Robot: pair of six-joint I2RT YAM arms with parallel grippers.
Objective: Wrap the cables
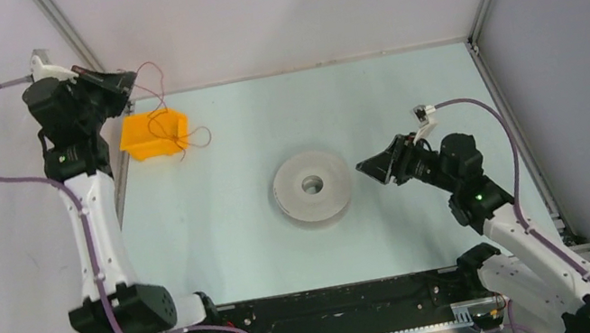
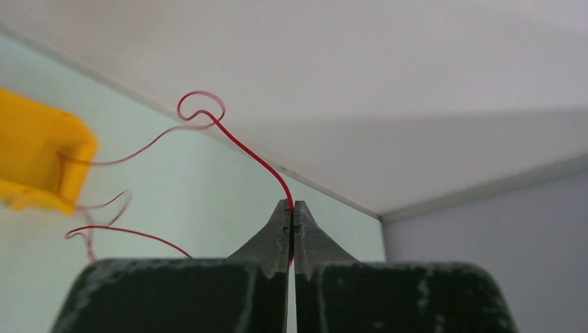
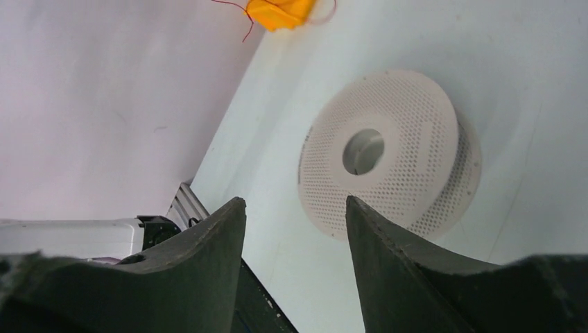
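Thin red cables [image 1: 166, 116] curl out of a small orange bin [image 1: 153, 135] at the table's far left. My left gripper [image 1: 126, 82] is raised above and behind the bin, shut on one cable; in the left wrist view the cable [image 2: 239, 144] rises from the closed tips of the left gripper [image 2: 292, 205] in a small loop and trails back to the bin [image 2: 38, 159]. My right gripper [image 1: 362, 169] is open and empty, just right of a white perforated spool [image 1: 311, 186]. The right wrist view shows the spool [image 3: 409, 166] beyond the right gripper [image 3: 295, 202].
Aluminium frame posts [image 1: 70, 27] and white walls close in the table at the back and sides. The bin and cable ends also show far off in the right wrist view [image 3: 281, 12]. A black rail [image 1: 334, 302] runs along the near edge.
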